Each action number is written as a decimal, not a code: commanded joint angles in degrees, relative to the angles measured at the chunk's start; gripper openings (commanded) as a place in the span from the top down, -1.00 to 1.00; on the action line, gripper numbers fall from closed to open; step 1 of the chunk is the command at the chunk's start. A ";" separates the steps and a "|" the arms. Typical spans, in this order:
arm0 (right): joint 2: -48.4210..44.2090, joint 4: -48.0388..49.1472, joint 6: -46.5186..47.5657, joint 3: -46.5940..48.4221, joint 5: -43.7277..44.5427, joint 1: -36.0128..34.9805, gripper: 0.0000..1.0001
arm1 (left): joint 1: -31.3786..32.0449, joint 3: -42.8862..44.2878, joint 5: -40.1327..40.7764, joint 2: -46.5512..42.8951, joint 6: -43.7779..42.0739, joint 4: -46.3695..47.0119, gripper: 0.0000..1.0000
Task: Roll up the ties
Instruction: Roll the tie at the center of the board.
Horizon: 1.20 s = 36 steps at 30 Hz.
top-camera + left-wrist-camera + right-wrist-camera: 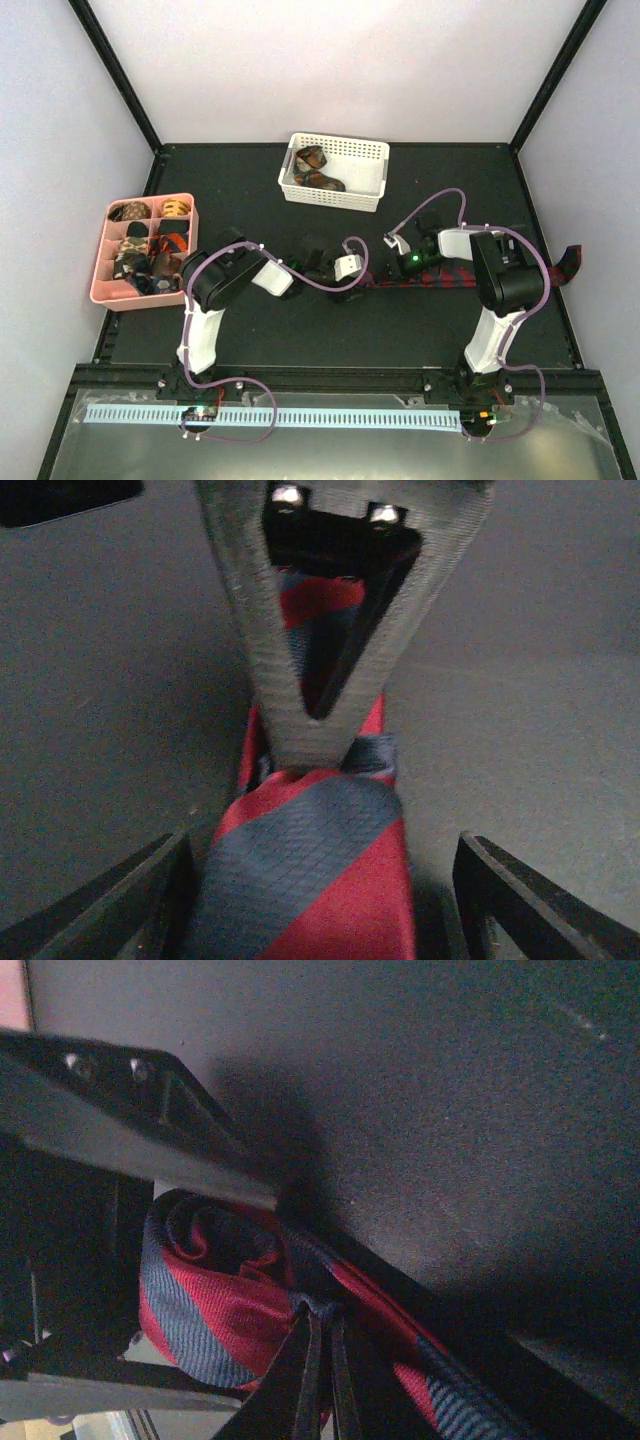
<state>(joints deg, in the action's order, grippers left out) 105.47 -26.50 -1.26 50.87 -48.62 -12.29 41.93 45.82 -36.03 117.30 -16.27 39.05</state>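
A red and dark-striped tie (470, 277) lies across the black mat, its far end (568, 262) at the mat's right edge. My left gripper (358, 272) is open and straddles the tie's rolled end (310, 870), with one finger (150, 900) on each side. My right gripper (392, 262) faces it and is shut on a fold of the tie (325, 1310) beside the loose coil (200, 1300). The right gripper's body shows in the left wrist view (320, 630).
A white basket (365, 175) at the back holds a loose tie. A pink compartment tray (103, 250) at the left holds several rolled ties. Purple cables (350, 262) loop over both arms. White walls enclose the mat.
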 commanded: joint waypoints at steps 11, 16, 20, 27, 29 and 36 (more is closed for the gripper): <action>-2.70 1.51 0.56 -0.93 -1.09 -0.05 0.66 | 1.12 3.97 3.21 1.67 -2.58 -8.11 0.24; -3.87 -0.38 1.01 0.82 -4.10 0.79 0.31 | 1.19 3.83 3.67 1.47 -3.48 -9.20 0.26; -3.57 -0.77 0.67 1.37 -6.08 0.76 0.13 | 1.22 3.50 3.95 1.61 -3.81 -9.74 0.26; -2.63 -0.80 -1.21 1.73 -9.67 0.76 0.10 | 1.22 3.51 4.36 1.36 -4.02 -10.26 0.27; -2.50 -1.98 -1.06 2.04 -9.37 0.72 0.12 | 1.22 3.64 4.47 1.44 -4.03 -10.31 0.27; -1.45 -4.97 1.31 1.00 -3.73 0.71 0.22 | 1.33 3.83 4.52 1.70 -3.85 -10.31 0.27</action>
<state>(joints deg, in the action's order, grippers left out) 103.18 -29.89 -1.30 52.01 -54.74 -11.75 42.94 49.36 -33.56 117.89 -19.35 33.47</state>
